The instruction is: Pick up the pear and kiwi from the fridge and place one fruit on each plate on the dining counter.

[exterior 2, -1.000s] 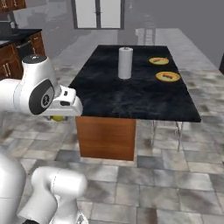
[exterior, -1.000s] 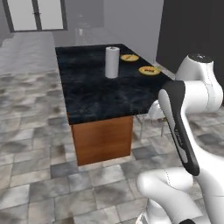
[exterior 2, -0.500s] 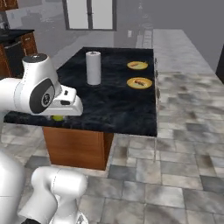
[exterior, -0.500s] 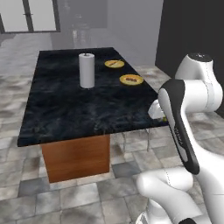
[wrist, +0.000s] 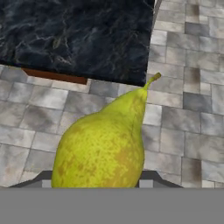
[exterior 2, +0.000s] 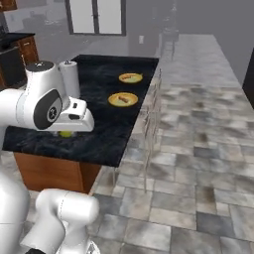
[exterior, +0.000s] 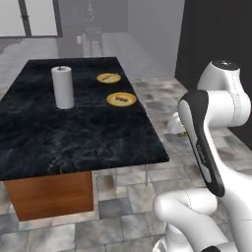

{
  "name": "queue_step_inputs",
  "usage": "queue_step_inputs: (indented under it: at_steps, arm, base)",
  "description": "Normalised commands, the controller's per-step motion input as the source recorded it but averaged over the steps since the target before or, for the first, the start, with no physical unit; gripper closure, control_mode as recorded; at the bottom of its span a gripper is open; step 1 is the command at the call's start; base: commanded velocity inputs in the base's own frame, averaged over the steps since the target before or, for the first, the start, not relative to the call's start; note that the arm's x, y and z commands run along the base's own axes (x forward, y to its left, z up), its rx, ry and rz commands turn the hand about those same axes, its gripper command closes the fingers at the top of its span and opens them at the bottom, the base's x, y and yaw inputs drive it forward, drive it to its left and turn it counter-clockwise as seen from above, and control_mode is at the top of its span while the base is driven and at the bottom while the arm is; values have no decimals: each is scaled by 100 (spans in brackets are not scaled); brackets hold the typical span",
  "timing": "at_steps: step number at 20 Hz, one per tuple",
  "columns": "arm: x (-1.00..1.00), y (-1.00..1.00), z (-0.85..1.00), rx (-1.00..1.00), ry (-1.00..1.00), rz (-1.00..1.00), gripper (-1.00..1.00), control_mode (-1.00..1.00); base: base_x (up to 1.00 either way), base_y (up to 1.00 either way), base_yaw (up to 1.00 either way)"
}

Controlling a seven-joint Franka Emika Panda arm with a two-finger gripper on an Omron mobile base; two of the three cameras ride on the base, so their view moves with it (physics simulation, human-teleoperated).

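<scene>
My gripper (wrist: 101,186) is shut on the pear (wrist: 103,148), a speckled yellow-green fruit whose stem points away from the hand. From the right base the pear (exterior 2: 65,133) peeks out under the hand, held beside the near edge of the dining counter (exterior 2: 111,136). In the left base view the gripper (exterior: 178,126) hangs past the right edge of the dining counter (exterior: 74,138). Two yellow plates lie on the black top, a nearer plate (exterior: 129,102) and a farther plate (exterior: 102,78); the same near plate (exterior 2: 115,102) and far plate (exterior 2: 124,79) show from the right. The kiwi and the fridge are out of view.
A white paper towel roll (exterior: 63,87) stands upright on the counter, left of the plates. Thin metal stools (exterior 2: 149,134) line the counter's right side. Grey tiled floor (exterior 2: 198,163) stretches to the right. A dark tall wall (exterior: 216,34) rises at the far right.
The base has driven, so the whole scene shifted: the counter and plates slid left and came nearer. The pear stays in the gripper, held as before.
</scene>
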Motion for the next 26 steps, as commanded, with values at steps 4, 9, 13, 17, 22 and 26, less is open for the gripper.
queue_step_inputs:
  at_steps: [4, 9, 13, 17, 22, 26]
  arm:
    - [0, 0, 0, 0, 0, 0, 100, 100]
    - [0, 0, 0, 0, 0, 0, 100, 100]
    - [0, 0, 0, 0, 0, 0, 100, 100]
    - [0, 0, 0, 0, 0, 0, 100, 100]
    - [0, 0, 0, 0, 0, 0, 100, 100]
    - [0, 0, 0, 0, 0, 0, 100, 100]
  base:
    - [38, -100, 24]
    - [30, -100, 33]
    - [31, -100, 45]
    - [46, -100, 54]
    - [71, -100, 48]
    - [97, -96, 35]
